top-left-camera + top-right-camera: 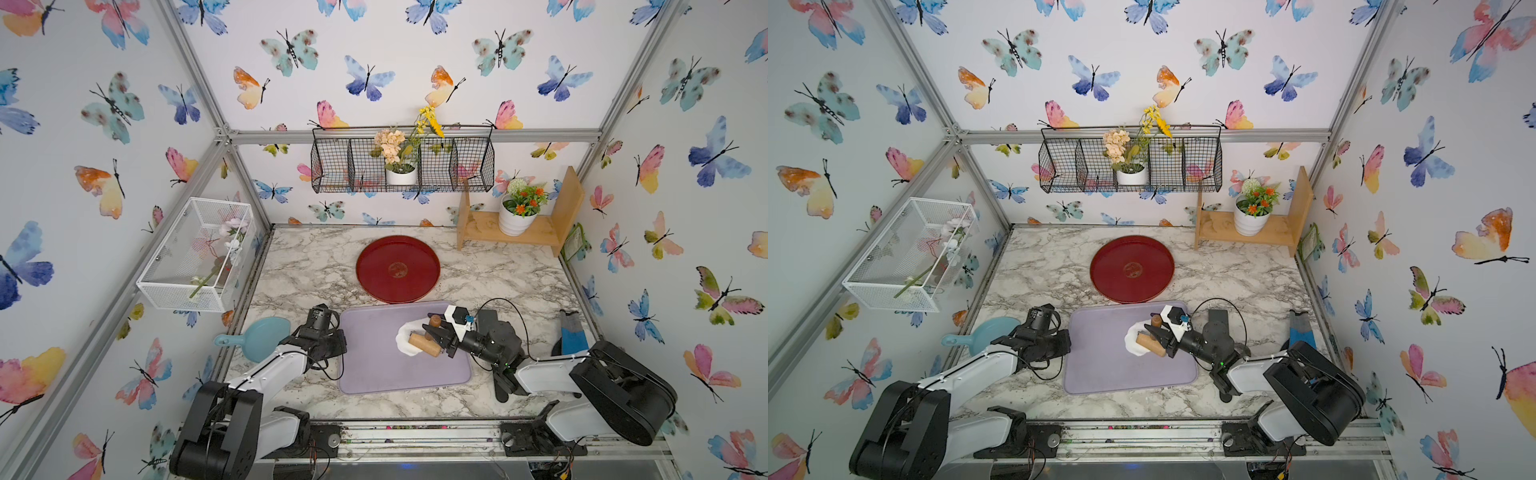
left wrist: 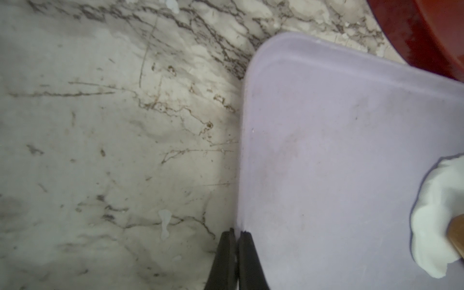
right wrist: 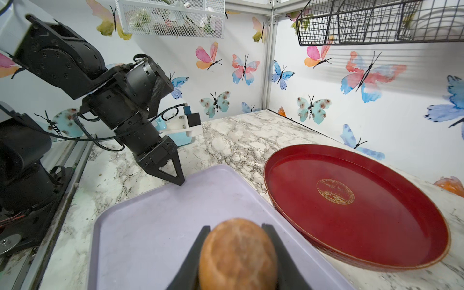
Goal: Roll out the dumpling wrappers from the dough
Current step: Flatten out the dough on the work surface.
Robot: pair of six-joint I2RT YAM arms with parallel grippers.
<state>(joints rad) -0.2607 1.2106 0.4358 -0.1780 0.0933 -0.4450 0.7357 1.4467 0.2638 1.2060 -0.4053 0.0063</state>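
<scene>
— Dough (image 1: pixel 401 340): where does it sit?
— On the lavender tray (image 1: pixel 374 361), in its right half. It is a white lump with a ruffled outline, partly under the barrel of the wooden roller (image 1: pixel 423 343).
— Take me across from the left, then.
— High on the left wall hangs a white mesh basket (image 1: pixel 187 257) with a pale pink flower in it. Below it, at the left edge of the marble surface (image 1: pixel 498 282), lies a pale blue scoop (image 1: pixel 266 337). Just beside that is the left gripper (image 2: pixel 237 233), clenched on the rim of the lavender tray. Its tips stand at the lavender tray's left rim, well apart from the lump.
— Touching the rim?
— The left wrist view puts the tips right on the rim line, with the rim held between them.
— And past the tray's middle?
— The roller lies aslant on the lump. The right gripper (image 3: pixel 236 229) is clamped on the roller's rounded wooden handle knob, its jaws on either side of it in the right wrist view.
— Behind the tray?
— A round red tray (image 1: pixel 374 270), just beside the lavender one's far edge. On the back wall is a black wire basket (image 1: pixel 357 174) holding a pot of flowers.
— Far right?
— A wooden shelf (image 1: pixel 540 235) bears a white pot of orange flowers (image 1: pixel 517 214). Nearer, at the right edge, is a blue and grey thing (image 1: pixel 572 332) I cannot identify.
</scene>
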